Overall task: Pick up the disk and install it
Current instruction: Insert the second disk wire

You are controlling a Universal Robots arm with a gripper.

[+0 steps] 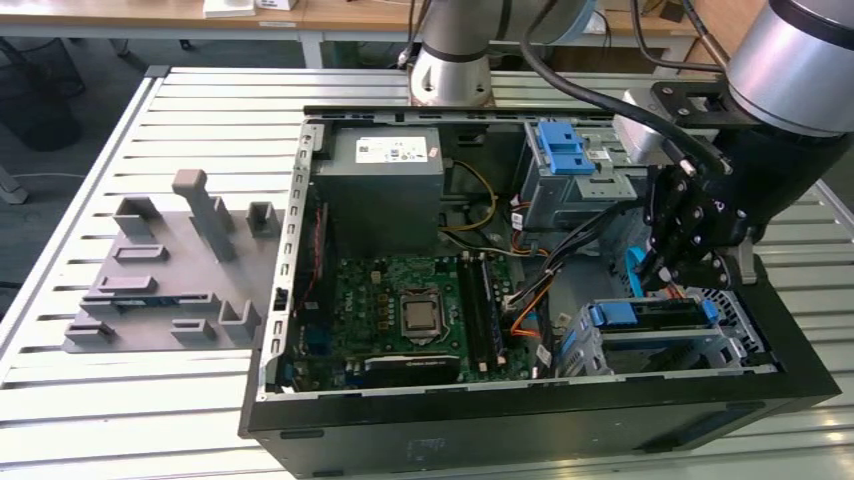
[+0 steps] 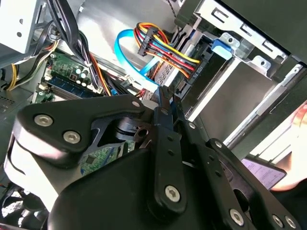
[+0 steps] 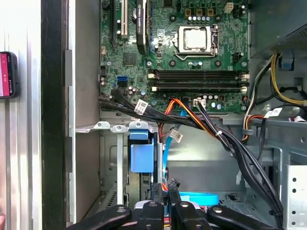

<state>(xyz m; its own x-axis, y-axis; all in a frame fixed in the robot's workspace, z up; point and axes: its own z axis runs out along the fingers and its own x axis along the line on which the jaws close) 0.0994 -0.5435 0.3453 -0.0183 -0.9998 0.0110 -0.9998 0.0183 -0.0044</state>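
Observation:
The disk (image 1: 649, 314) sits in the lower drive cage at the front corner of the open computer case, on the exterior view's right; mostly its blue bracket shows. In the first wrist view the blue bracket of the disk (image 3: 142, 154) stands between the cage's silver rails. My black gripper (image 1: 683, 268) hangs just above that cage. Its fingers are shut with nothing between them, close to a light blue data cable (image 3: 192, 197). In the first wrist view the gripper (image 3: 166, 188) is beside the bracket, a small gap apart. The second wrist view shows the gripper (image 2: 167, 98) near a bundle of coloured wires.
A second silver cage with a blue latch (image 1: 562, 152) stands behind, and a large grey box (image 1: 387, 165) sits at the case's back. The motherboard (image 1: 407, 310) and black cables (image 3: 230, 139) fill the middle. A grey fixture (image 1: 160, 275) lies outside. A phone (image 3: 6, 74) rests nearby.

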